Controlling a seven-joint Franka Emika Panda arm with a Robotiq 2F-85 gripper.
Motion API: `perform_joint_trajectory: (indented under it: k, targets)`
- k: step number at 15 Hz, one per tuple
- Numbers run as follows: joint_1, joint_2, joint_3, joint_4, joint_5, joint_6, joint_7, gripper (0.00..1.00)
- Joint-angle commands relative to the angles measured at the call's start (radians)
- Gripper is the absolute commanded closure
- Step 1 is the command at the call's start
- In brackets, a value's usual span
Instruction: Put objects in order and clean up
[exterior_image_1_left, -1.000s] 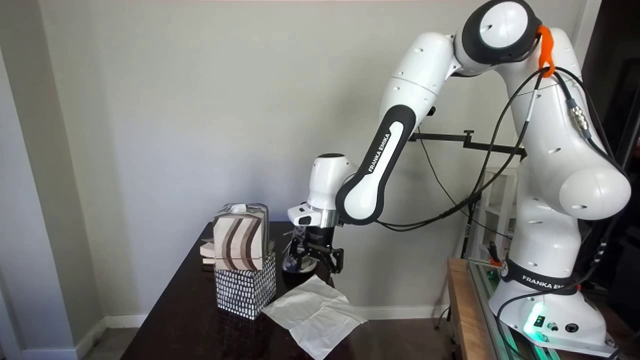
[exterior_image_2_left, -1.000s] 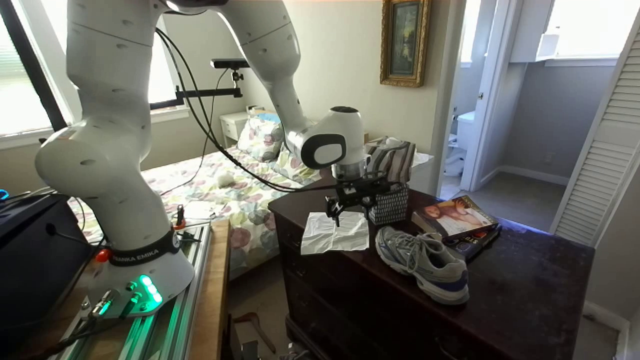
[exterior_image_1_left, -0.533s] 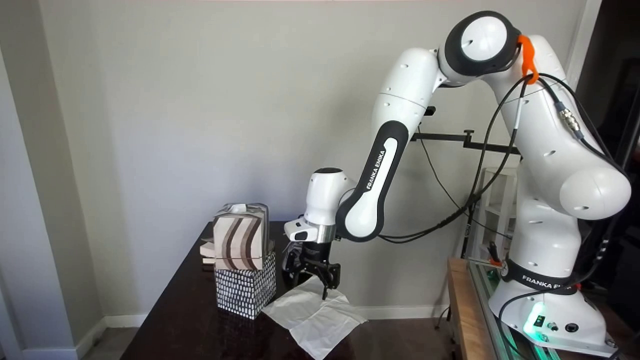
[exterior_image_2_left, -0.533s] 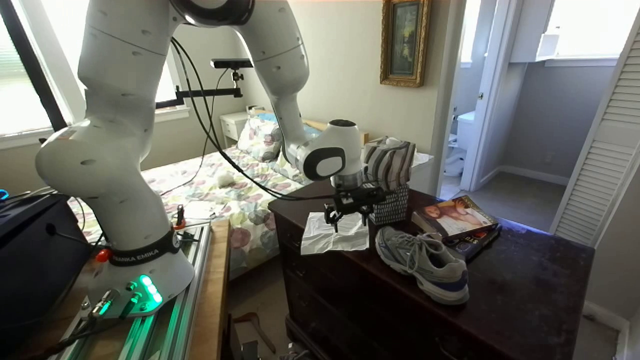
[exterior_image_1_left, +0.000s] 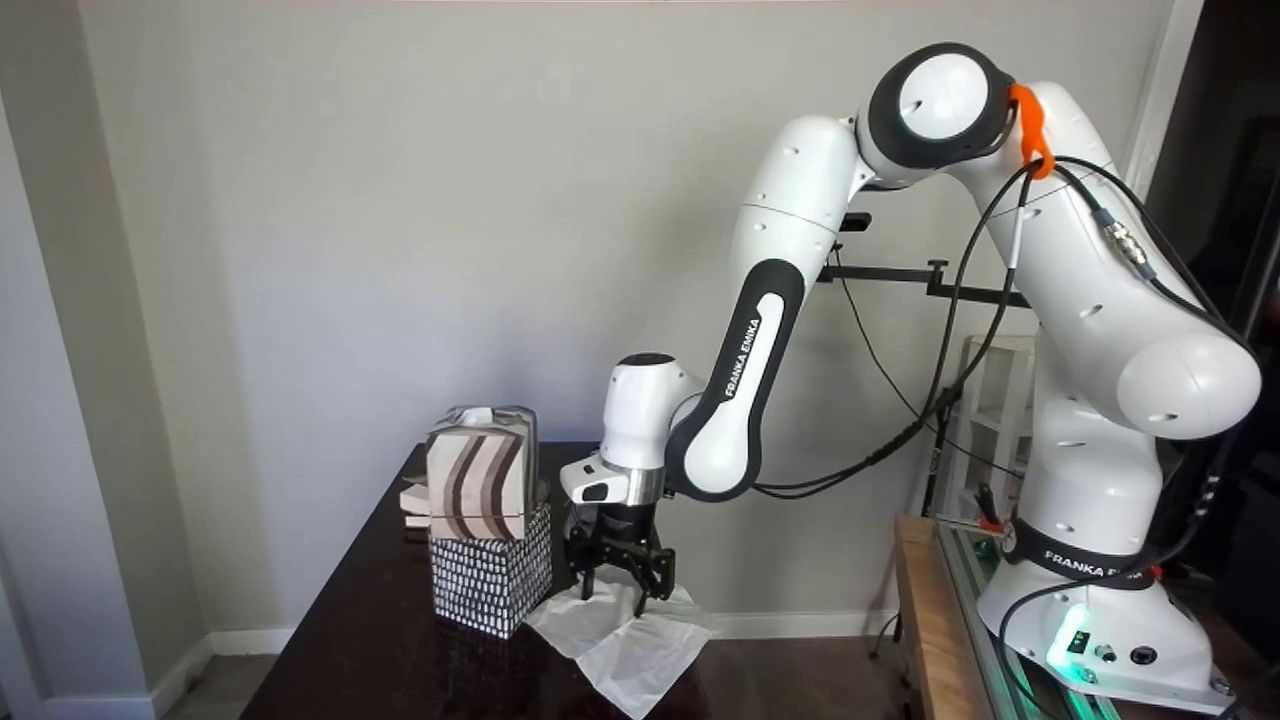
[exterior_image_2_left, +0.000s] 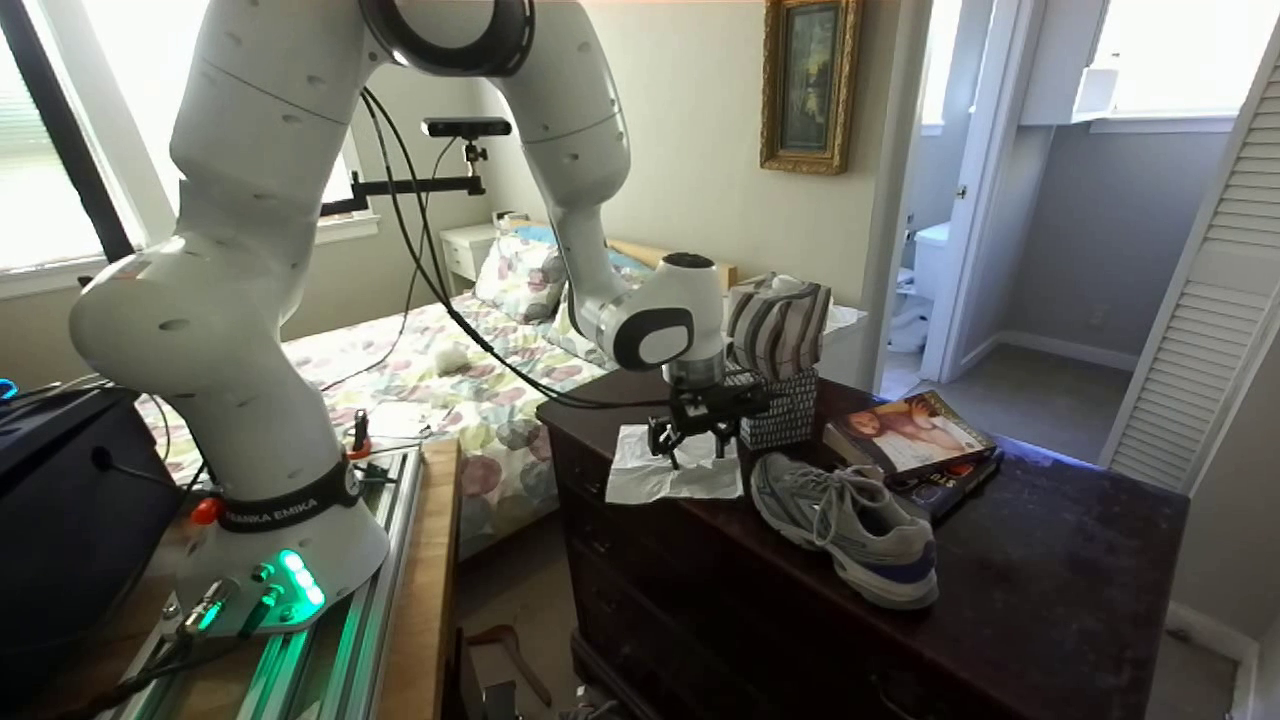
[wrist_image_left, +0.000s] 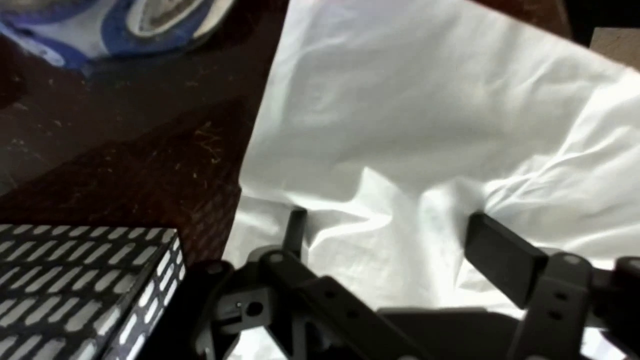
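A white square sheet (exterior_image_1_left: 640, 665) of thin, creased material lies on the dark dresser top, partly over its edge; it shows in both exterior views (exterior_image_2_left: 640, 485). My gripper (wrist_image_left: 388, 215) points down onto the sheet, its jaws apart and still open. Both fingertips appear to press on the sheet, one finger (wrist_image_left: 505, 260) on the right of the wrist view. Between them the material (wrist_image_left: 375, 270) rises in raised folds, but it is not pinched. In an exterior view the gripper (exterior_image_2_left: 697, 457) stands over the sheet's middle.
Beside the sheet stands a black-and-white patterned box (exterior_image_1_left: 490, 585) with a striped box (exterior_image_1_left: 478, 485) on top. A grey running shoe (exterior_image_2_left: 850, 530) sits close on another side, with stacked books (exterior_image_2_left: 910, 435) behind it on the dresser (exterior_image_2_left: 1040, 590).
My gripper has come down from above onto the sheet. Its jaws have drawn slightly together, and the sheet has wrinkled, with its outer corner pulled inward a little.
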Motion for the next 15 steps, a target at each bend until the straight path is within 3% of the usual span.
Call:
perform_joint_trajectory:
  k: [1,8,15]
  targets:
    - [-0.015,0.021,0.01,0.025,-0.049,-0.014,0.024,0.49]
    - [-0.102,-0.04,0.078,-0.018,-0.071,-0.037,-0.089,0.98]
    - [-0.194,-0.157,0.121,-0.107,-0.06,-0.069,-0.286,1.0]
